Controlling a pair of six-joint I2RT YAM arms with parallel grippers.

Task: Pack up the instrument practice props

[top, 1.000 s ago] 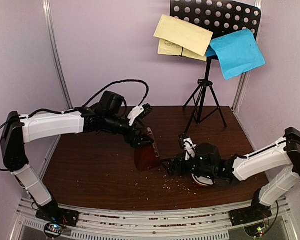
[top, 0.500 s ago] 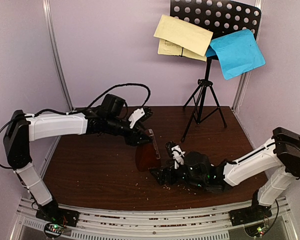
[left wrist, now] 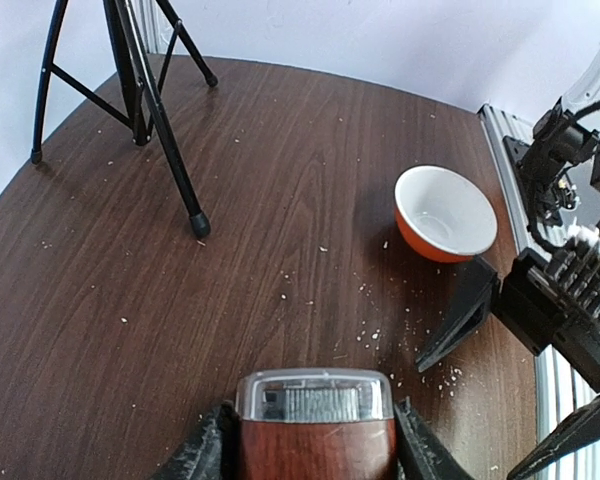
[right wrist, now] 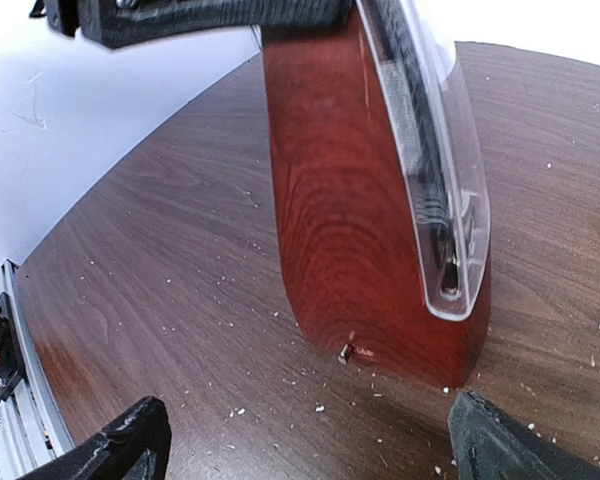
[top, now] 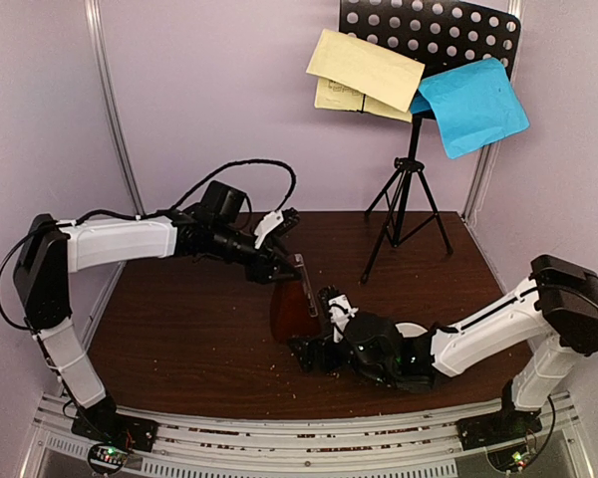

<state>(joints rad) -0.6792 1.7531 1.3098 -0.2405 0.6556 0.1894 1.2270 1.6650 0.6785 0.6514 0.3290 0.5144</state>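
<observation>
One metronome (top: 290, 311), left pincer (left wrist: 315, 452) clamping top

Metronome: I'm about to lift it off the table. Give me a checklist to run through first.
1. Left gripper grip on the metronome: ok, a finger against each side of its top.
2. Clear cover: ok, in place on the front.
3. Right gripper: ok, open, low by the base, not touching.
4. Base resting on the table: cannot tell; it looks tilted.
5. Bowl: ok, standing apart from the metronome.
6. Music stand packed: not ok, upright with yellow sheets and blue sheet on it.
</observation>
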